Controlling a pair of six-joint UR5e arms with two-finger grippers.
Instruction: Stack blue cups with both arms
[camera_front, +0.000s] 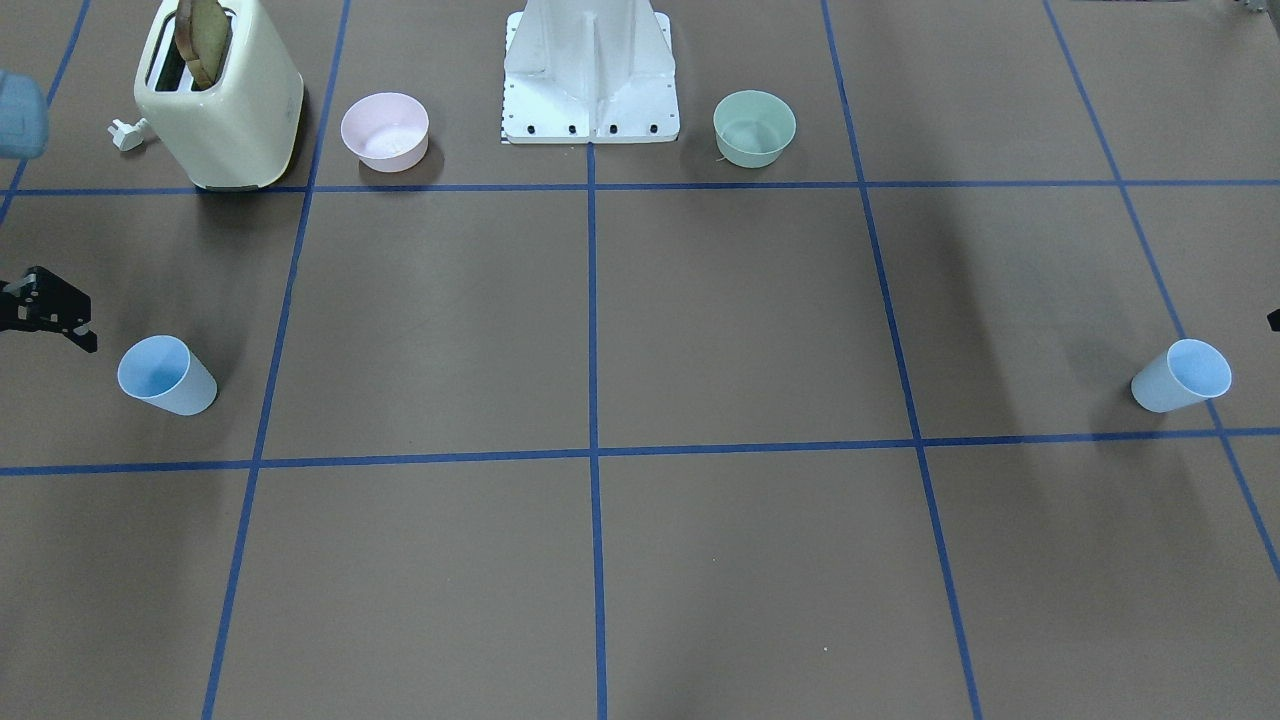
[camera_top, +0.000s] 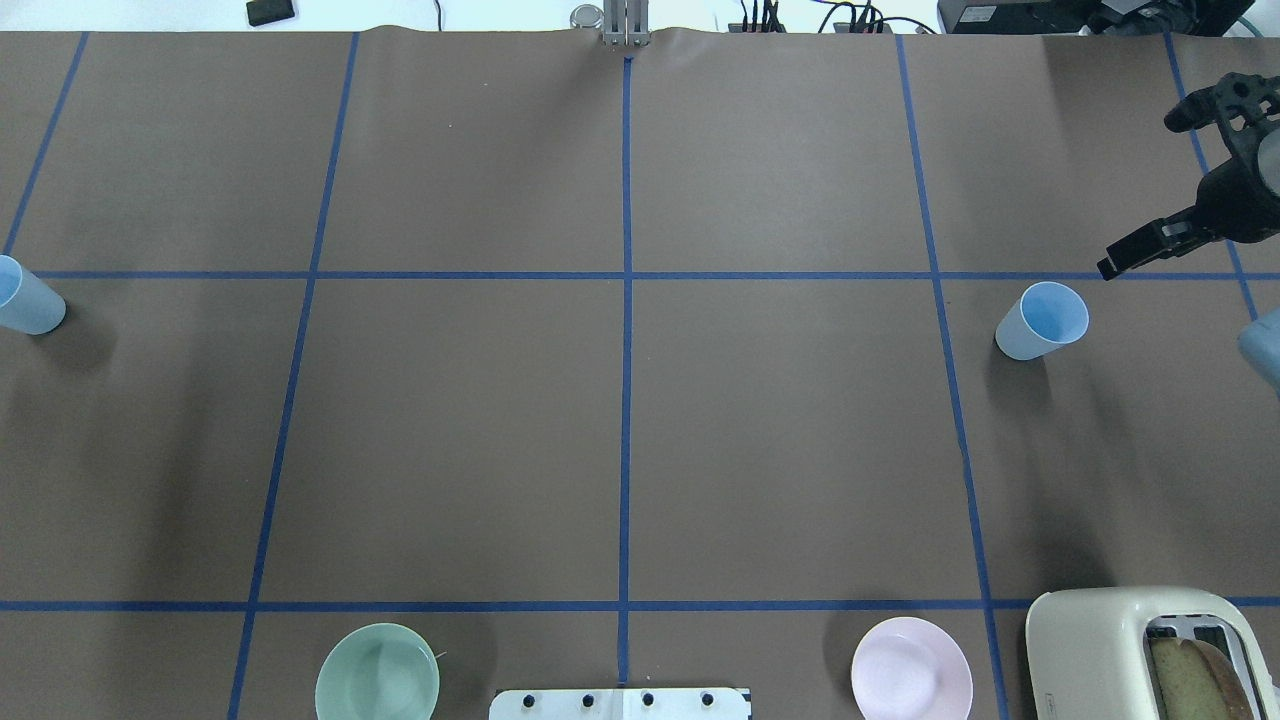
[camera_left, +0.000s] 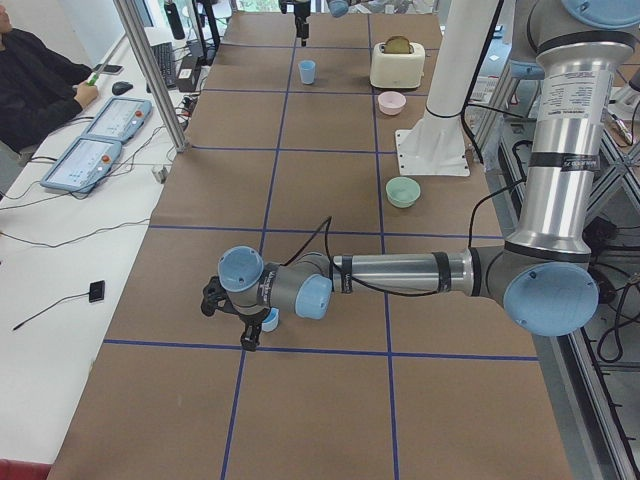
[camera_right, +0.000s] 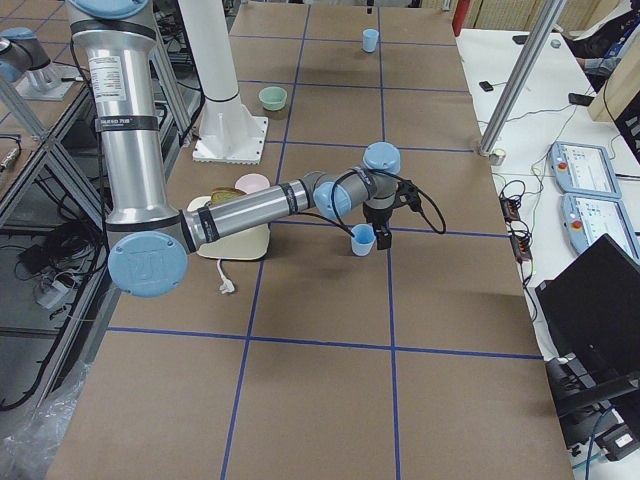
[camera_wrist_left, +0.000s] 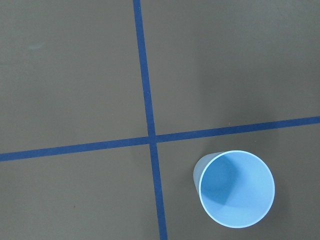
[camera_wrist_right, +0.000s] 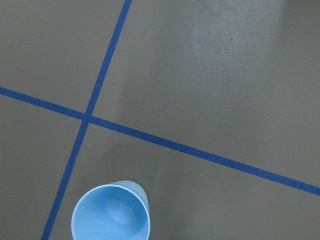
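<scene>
Two light-blue cups stand upright, far apart at opposite ends of the table. One cup (camera_top: 1042, 320) is on my right side; it also shows in the front view (camera_front: 167, 375) and in the right wrist view (camera_wrist_right: 110, 212). My right gripper (camera_top: 1138, 195) is open and empty, just beyond that cup and apart from it. The other cup (camera_top: 25, 297) stands at my far left; it also shows in the left wrist view (camera_wrist_left: 236, 189). My left gripper (camera_left: 228, 315) hovers beside this cup; it is open.
A cream toaster (camera_front: 220, 95) with toast stands near the robot on its right. A pink bowl (camera_front: 385, 130) and a pale green bowl (camera_front: 754, 127) flank the white base pedestal (camera_front: 590, 75). An operator sits beyond the table's far edge.
</scene>
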